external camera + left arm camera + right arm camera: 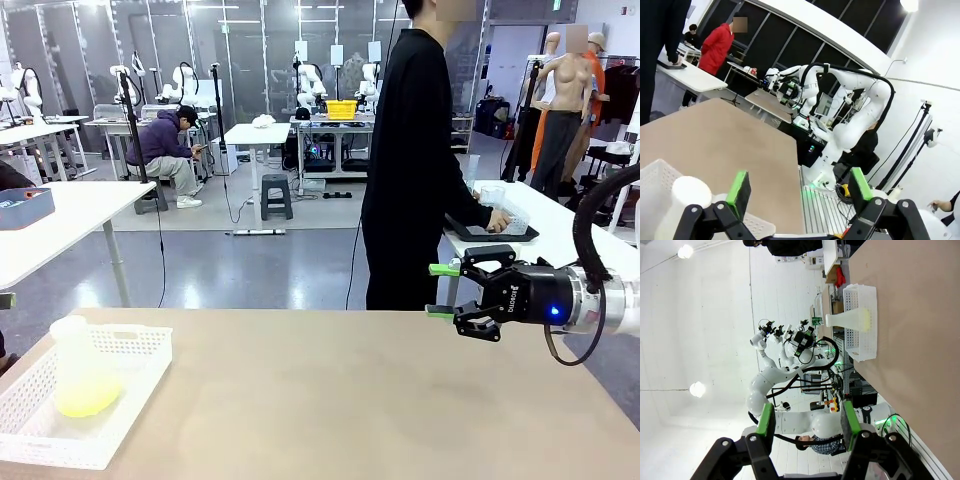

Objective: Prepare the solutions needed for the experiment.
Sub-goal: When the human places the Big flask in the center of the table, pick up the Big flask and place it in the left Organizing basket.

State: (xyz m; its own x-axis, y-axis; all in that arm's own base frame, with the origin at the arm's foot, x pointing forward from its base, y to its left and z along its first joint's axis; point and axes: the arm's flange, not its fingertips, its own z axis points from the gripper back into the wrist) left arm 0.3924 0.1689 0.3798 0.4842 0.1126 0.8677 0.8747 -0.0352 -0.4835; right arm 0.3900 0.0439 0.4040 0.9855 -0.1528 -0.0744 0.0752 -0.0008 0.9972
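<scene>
Inside white basket: flask holding yellow-green solutions; both grippers' jaws wide.

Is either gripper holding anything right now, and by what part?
Nothing is held. The right gripper and left gripper are both open; the flask sits in the basket.

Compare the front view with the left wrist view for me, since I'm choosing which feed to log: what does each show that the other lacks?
Front view alone: a clear side view of the right pincer, open above the table's right side, and the yellow-green solutions at the bottom of the flask. Left wrist view alone: the left pincer, open and holding nothing, near the table's edge. Both share the brown table, the white basket and the flask standing in it.
</scene>
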